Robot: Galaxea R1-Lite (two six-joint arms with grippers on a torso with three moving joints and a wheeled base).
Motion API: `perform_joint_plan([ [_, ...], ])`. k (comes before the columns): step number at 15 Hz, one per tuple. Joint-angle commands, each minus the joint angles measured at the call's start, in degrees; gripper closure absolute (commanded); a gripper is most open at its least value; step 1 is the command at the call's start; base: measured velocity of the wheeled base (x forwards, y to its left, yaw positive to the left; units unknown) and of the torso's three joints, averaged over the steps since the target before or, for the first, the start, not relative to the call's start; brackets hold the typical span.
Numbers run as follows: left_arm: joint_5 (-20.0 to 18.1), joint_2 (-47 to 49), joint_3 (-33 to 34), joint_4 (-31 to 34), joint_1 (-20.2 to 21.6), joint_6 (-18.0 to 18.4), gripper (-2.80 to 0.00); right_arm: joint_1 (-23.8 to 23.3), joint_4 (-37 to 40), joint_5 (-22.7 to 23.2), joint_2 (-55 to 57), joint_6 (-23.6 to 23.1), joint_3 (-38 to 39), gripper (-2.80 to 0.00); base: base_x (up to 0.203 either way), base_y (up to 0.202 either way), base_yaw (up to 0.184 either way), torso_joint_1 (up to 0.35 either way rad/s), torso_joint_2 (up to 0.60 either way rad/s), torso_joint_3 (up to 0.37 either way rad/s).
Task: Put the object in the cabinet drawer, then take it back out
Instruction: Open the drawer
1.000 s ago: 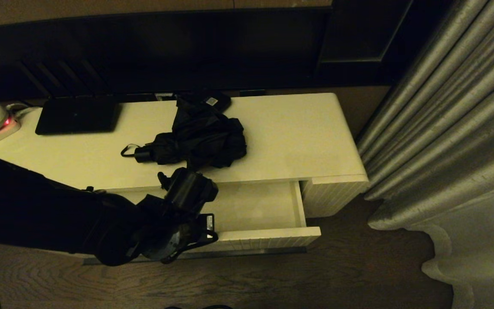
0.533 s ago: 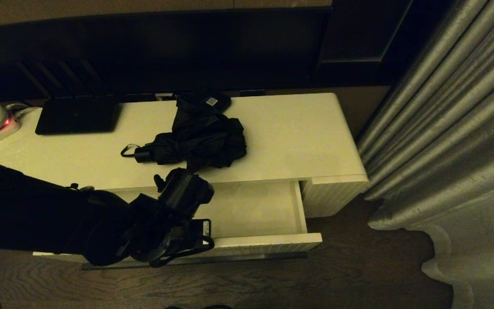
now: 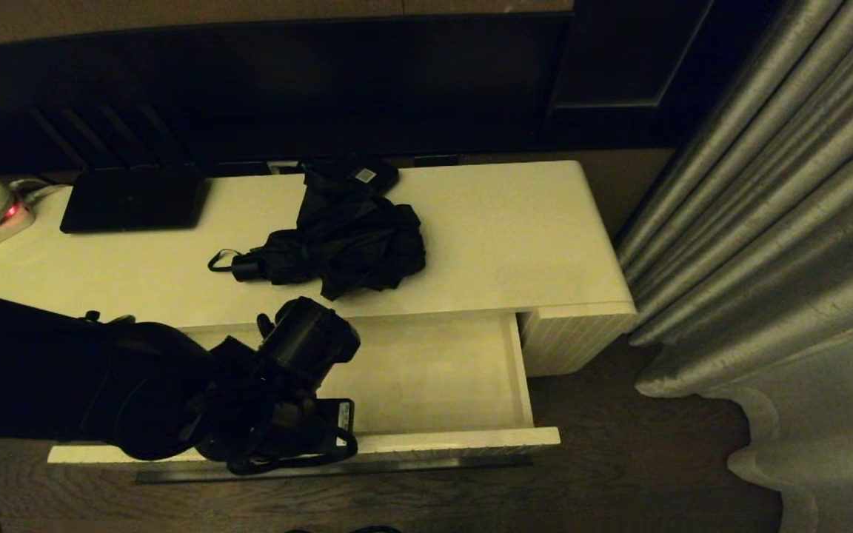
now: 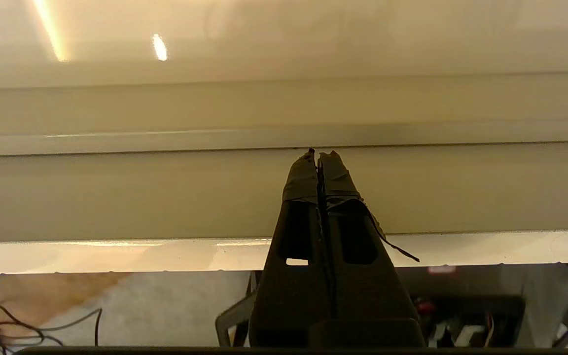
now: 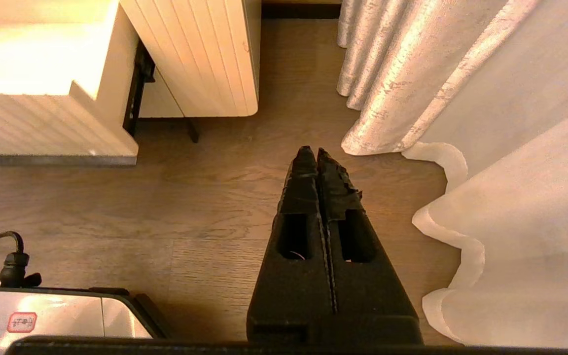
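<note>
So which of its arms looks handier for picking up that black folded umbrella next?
Probably the left. Its tool is shut at the front of the open cream ribbed drawer, just below the black bunched-fabric folding umbrella on the cabinet top. The right tool is shut, low over the wooden floor beside the silvery curtain.

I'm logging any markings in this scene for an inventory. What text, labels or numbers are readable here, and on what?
None can be read.
White sticker on the small black box behind the umbrella: too small.
Red-framed label on the grey case by the floor: blurred.
Label on the left arm's wrist: illegible.
</note>
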Motion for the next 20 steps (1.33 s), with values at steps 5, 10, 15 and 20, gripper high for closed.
perform_joint_plan([
  [5, -4.82, 2.64, 1.14, 0.64, 0.03, -2.98, 0.00, 0.02, -0.02, 0.02, -0.02, 0.00, 0.09, 0.00, 0.000, 0.000, 0.000, 0.000, 0.00, 0.000],
  [10, -8.65, 3.24, 1.03, 1.96, 0.03, -3.16, 0.00, 0.02, -0.02, 0.02, -0.02, 0.00, 0.09, 0.00, 0.000, 0.000, 0.000, 0.000, 0.00, 0.000],
  [15, -11.39, 3.50, 1.69, 2.85, 0.04, -3.03, 0.00, 0.02, -0.02, 0.02, -0.02, 0.00, 0.09, 0.00, 0.000, 0.000, 0.000, 0.000, 0.00, 0.000],
  [20, -15.51, 3.23, 1.58, 7.40, 0.03, -2.99, 0.00, 0.02, -0.02, 0.02, -0.02, 0.00, 0.09, 0.00, 0.000, 0.000, 0.000, 0.000, 0.00, 0.000],
])
